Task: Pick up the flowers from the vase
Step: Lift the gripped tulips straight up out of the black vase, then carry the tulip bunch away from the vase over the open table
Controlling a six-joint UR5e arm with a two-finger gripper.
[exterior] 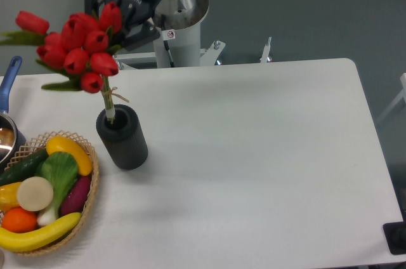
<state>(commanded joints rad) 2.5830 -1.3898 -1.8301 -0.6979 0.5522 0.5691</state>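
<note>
Basket (94, 188) of toy fruit and vegetables sat nearest, at left edge of tabletop (254, 155). Just behind it vase (122, 137) stood upright. Flowers (79, 47) hung above vase, stem ends at its mouth; could not tell whether inside or just over it. My tool (117, 18) was clamped on bunch behind buds. Pot (7, 126) with blue handle at far left.

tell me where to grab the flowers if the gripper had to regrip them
Judging by the pose, the stems just under the buds: the flowers bunch tight there, where the gripper seems clamped now. Come from the side, across the stems; the vase blocks their lower ends.
</note>
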